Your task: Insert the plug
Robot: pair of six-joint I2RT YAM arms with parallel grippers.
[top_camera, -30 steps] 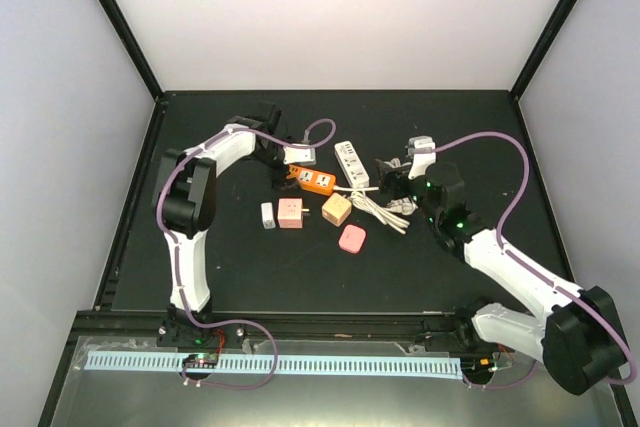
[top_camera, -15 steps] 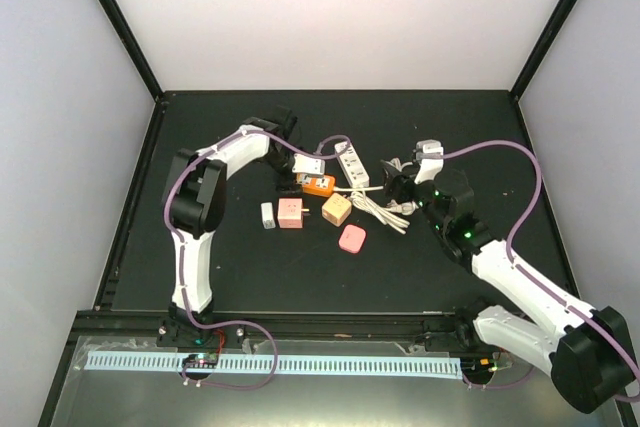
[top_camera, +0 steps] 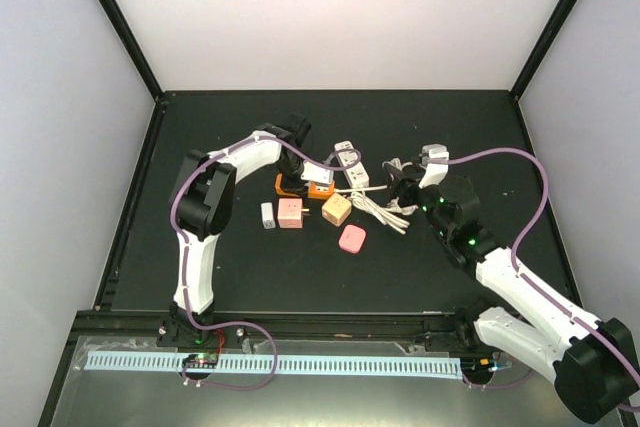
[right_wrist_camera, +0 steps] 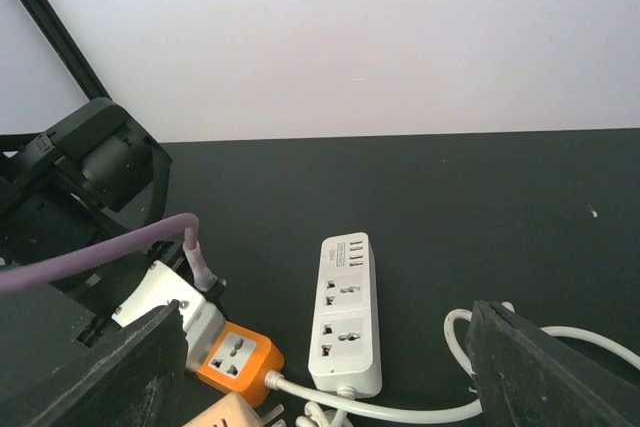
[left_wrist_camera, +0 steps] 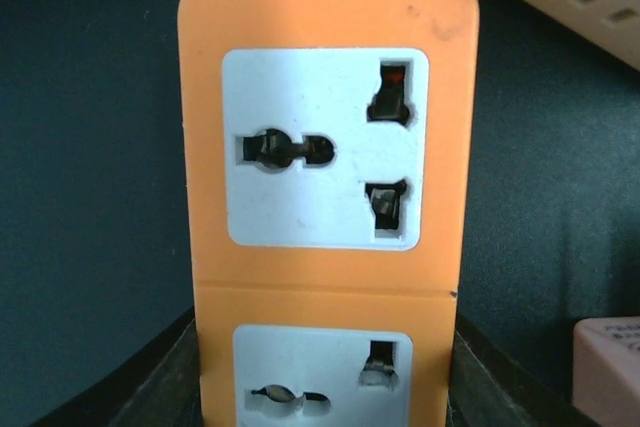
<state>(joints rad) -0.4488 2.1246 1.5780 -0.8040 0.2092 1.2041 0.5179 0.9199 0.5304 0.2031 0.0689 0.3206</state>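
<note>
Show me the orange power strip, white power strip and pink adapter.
orange power strip (left_wrist_camera: pixel 325 152), left wrist view, upper socket
white power strip (right_wrist_camera: pixel 346 315), right wrist view, top face
pink adapter (top_camera: pixel 352 239), top external view, centre

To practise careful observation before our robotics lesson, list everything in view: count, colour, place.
orange power strip: one, orange with white sockets, left of centre
white power strip: one, white, just right of it
cable: one, white, coiled right of centre
small adapter: one, white, left end of near row
square adapter: one, pink, beside it
cube adapter: one, tan, centre
rounded adapter: one, pink, nearest the arms
table: one, black
left claw: one, black, fingers flanking the orange strip
right claw: one, black, open, near the cable
</note>
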